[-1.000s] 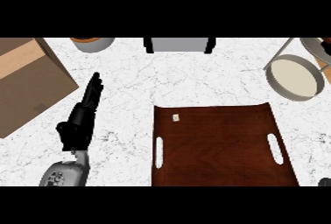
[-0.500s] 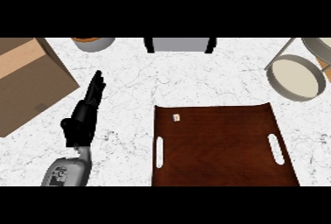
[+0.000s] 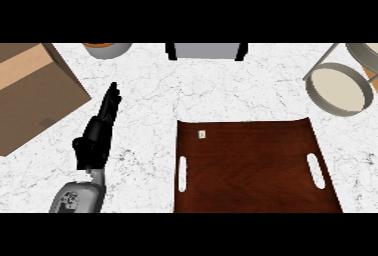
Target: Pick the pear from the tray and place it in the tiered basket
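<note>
Lying flat, dark brown slotted tray (image 3: 251,170)

The tray (image 3: 251,170) lies on the counter (image 3: 221,85); the tiered basket (image 3: 338,89) stands behind it (rightward), and a box (image 3: 33,95) sits far left.

It was a kitchen: a white marble tabletop (image 3: 221,95) carried a brown serving tray (image 3: 251,170) and a tiered basket (image 3: 339,90).
</note>
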